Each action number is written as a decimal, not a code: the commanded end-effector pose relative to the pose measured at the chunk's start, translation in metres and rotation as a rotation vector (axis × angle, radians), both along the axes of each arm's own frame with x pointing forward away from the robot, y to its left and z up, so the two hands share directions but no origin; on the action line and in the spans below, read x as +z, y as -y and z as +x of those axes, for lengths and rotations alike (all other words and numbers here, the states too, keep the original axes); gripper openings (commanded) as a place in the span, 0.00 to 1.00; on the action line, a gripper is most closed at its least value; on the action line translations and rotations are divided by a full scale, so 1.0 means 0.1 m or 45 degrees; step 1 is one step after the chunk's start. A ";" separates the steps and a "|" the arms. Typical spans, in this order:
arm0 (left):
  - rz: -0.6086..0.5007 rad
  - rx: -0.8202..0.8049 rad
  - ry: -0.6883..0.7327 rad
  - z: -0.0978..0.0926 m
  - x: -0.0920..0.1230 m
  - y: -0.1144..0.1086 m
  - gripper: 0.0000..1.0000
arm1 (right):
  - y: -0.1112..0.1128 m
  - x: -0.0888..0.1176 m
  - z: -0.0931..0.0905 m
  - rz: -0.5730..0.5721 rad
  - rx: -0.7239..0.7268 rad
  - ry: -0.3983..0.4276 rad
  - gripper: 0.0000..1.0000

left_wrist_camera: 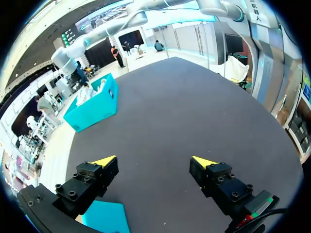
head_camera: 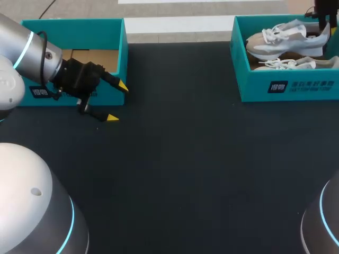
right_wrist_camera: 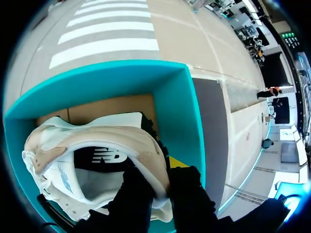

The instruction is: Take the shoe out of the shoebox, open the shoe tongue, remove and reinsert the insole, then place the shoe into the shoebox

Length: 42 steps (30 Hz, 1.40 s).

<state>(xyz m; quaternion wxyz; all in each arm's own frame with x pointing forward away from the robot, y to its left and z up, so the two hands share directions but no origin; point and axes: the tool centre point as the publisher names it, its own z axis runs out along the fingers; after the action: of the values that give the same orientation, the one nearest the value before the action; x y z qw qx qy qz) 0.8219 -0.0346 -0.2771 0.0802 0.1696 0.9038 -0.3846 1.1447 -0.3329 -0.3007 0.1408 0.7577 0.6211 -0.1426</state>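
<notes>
The teal shoebox [head_camera: 286, 87] stands at the table's far right with two white and beige shoes in it. My right gripper [head_camera: 322, 20] is over its far right end, shut on the heel rim of the upper shoe [head_camera: 286, 39]. The second shoe [head_camera: 296, 64] lies beside it, nearer the front wall. In the right wrist view the gripper [right_wrist_camera: 163, 180] pinches the shoe [right_wrist_camera: 97, 145] at the heel collar, one finger inside over the dark insole [right_wrist_camera: 99, 158], above the box [right_wrist_camera: 121, 77]. My left gripper [head_camera: 117, 102] hangs open and empty by the left box; its fingertips [left_wrist_camera: 104, 160] stand far apart.
A second teal box [head_camera: 79, 24] with a bare cardboard floor sits at the far left, right behind my left gripper. Its corner [left_wrist_camera: 104, 218] shows under the left finger. The dark tabletop [head_camera: 185, 159] stretches between the two boxes.
</notes>
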 end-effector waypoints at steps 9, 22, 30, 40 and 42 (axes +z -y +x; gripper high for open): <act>0.002 0.002 0.002 -0.01 0.00 0.00 1.00 | 0.11 -0.36 0.10 0.000 -0.032 -0.049 0.00; 0.002 0.002 0.002 -0.01 0.00 0.00 1.00 | 0.16 -0.60 0.19 0.050 -0.012 -0.100 0.38; 0.002 0.002 0.002 -0.01 0.00 0.00 1.00 | 0.12 -0.34 0.13 0.039 0.002 -0.082 0.45; 0.002 0.002 0.002 -0.01 0.00 0.00 1.00 | -0.24 0.18 -0.25 0.108 0.087 -0.027 0.58; 0.002 0.002 0.002 -0.01 0.00 0.00 1.00 | -0.30 0.28 -0.32 0.099 0.095 -0.016 0.59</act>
<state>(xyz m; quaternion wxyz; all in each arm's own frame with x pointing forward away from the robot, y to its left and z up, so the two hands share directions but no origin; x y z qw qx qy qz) 0.8219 -0.0345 -0.2772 0.0803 0.1695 0.9038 -0.3846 1.1504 -0.3164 -0.2994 0.0824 0.7418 0.6506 -0.1406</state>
